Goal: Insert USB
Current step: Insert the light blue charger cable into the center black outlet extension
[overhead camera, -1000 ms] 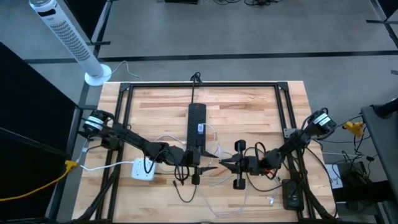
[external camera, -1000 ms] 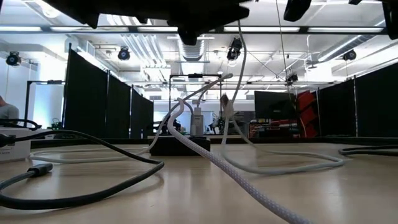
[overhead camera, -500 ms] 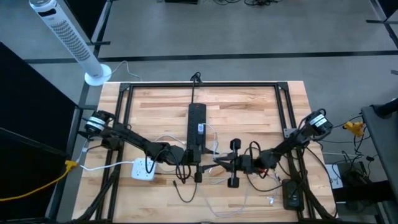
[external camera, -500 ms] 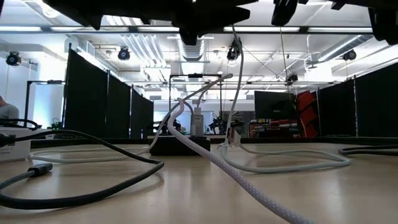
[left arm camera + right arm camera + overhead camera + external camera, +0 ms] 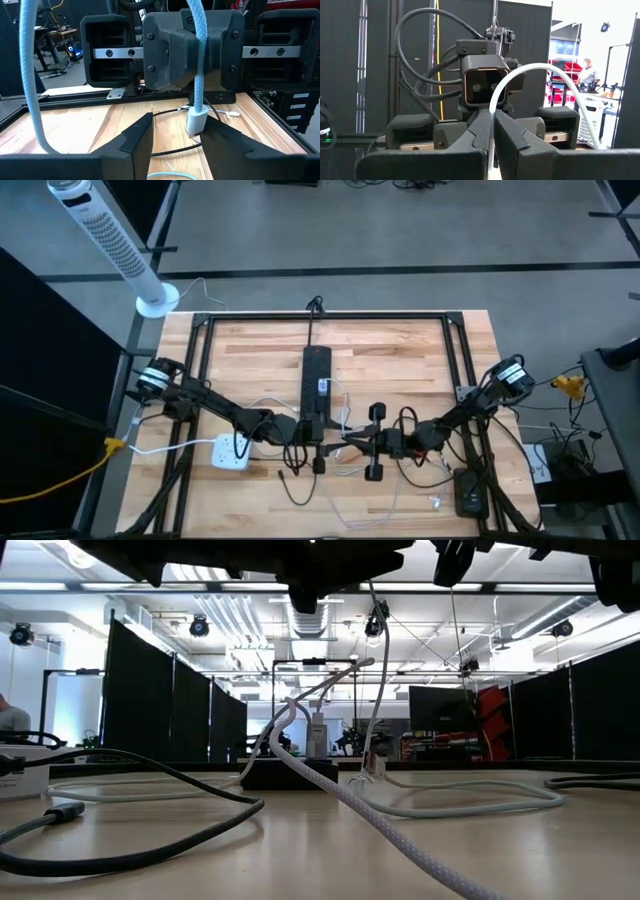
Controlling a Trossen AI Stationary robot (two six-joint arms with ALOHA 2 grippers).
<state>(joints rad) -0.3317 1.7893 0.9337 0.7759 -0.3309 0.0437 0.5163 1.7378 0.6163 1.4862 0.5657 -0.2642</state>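
A light braided cable [image 5: 200, 55] ends in a white USB plug [image 5: 196, 121]. My right gripper [image 5: 492, 117] is shut on this cable near the table's middle [image 5: 352, 442], level and pointing at my left gripper. The plug hangs below it, well above the table [image 5: 372, 766]. My left gripper [image 5: 180, 122] faces it from the left [image 5: 330, 446], open, one finger on each side of the plug. I cannot tell whether a finger touches the plug. The black power strip [image 5: 316, 385] lies flat on the table just beyond. My right gripper pinches the cable [image 5: 492, 131] between its two fingers, a short way back from the plug end. The fingers come level from the table's right. One stretch arcs up and over [image 5: 535, 70]; the plug end hangs slack below the fingers, clear of the table.
A white adapter block [image 5: 230, 450] lies at the left, with white and black cords looped over the table's near half [image 5: 150, 800]. A small white plug [image 5: 323, 388] sits in the strip. A black box [image 5: 468, 492] lies at the near right.
My right gripper has moved toward the table's left, closer to my left gripper, carrying the cable. The hanging plug end has stayed well above the table and now sits still.
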